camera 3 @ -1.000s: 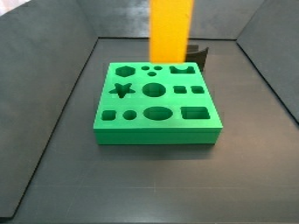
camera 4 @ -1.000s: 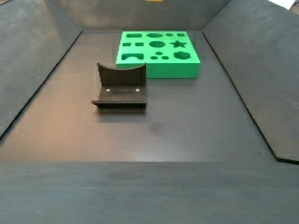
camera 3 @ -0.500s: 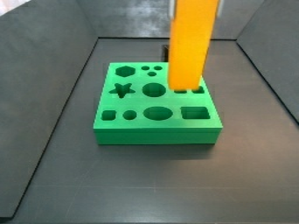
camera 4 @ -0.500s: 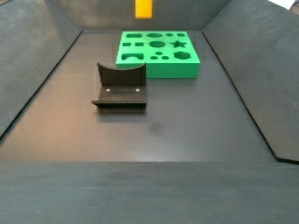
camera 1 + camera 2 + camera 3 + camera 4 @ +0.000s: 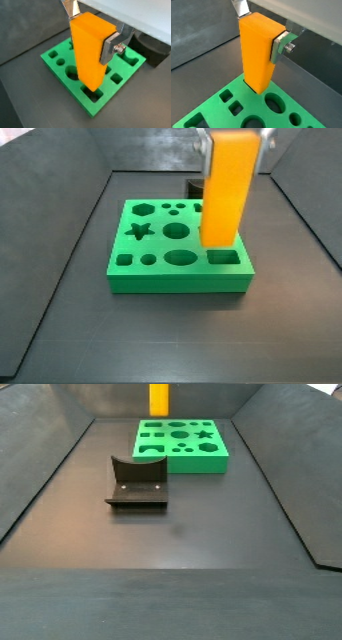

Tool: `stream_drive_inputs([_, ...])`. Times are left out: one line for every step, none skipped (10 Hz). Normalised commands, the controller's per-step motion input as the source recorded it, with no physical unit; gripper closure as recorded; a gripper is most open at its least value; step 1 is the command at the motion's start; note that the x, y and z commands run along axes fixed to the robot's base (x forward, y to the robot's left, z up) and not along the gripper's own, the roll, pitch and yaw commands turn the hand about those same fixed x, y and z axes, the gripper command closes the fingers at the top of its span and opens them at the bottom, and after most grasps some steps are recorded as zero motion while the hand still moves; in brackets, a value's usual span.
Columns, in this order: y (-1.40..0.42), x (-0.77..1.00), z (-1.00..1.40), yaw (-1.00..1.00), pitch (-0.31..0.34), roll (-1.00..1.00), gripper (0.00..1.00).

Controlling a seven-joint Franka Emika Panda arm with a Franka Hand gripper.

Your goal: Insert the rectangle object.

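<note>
The rectangle object (image 5: 227, 188) is a tall orange-yellow bar that hangs upright in my gripper (image 5: 234, 134). The gripper is shut on its upper end. In both wrist views the silver fingers (image 5: 110, 46) (image 5: 280, 44) press on two opposite faces of the bar (image 5: 90, 55) (image 5: 258, 55). The bar's lower end hovers just above the green holed board (image 5: 181, 270), over the board's right side near a rectangular hole (image 5: 223, 256). It does not touch the board. In a side view the bar (image 5: 159, 398) shows behind the board (image 5: 201, 462).
The fixture (image 5: 136, 484) stands on the dark floor in front of the board in a side view, and beside the board in a wrist view (image 5: 157, 50). Sloping dark walls enclose the floor (image 5: 187, 554) on all sides.
The bar and my gripper have moved across the board toward its right side and come lower. In a side view more of the bar now shows.
</note>
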Motion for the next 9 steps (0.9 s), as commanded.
stream_drive_inputs([-0.10, 0.88, -0.46, -0.02, 0.109, 0.04, 1.00])
stream_drive_inputs([-0.01, 0.66, -0.29, -0.01, 0.131, 0.09, 1.00])
stream_drive_inputs([0.00, 0.36, -0.15, 0.00, 0.139, 0.08, 1.00])
stream_drive_inputs([0.00, 0.25, -0.24, 0.00, 0.119, 0.02, 1.00])
stream_drive_inputs([0.00, 0.13, -0.37, 0.00, 0.080, 0.00, 1.00])
stream_drive_inputs([-0.07, 0.01, -0.41, 0.00, 0.059, -0.08, 1.00])
stream_drive_inputs([0.00, -0.19, -0.27, -0.12, 0.027, -0.13, 1.00])
stream_drive_inputs([0.00, -0.35, -0.19, -0.14, 0.014, -0.09, 1.00])
stream_drive_inputs([0.00, -0.28, -0.24, -0.11, 0.000, -0.15, 1.00])
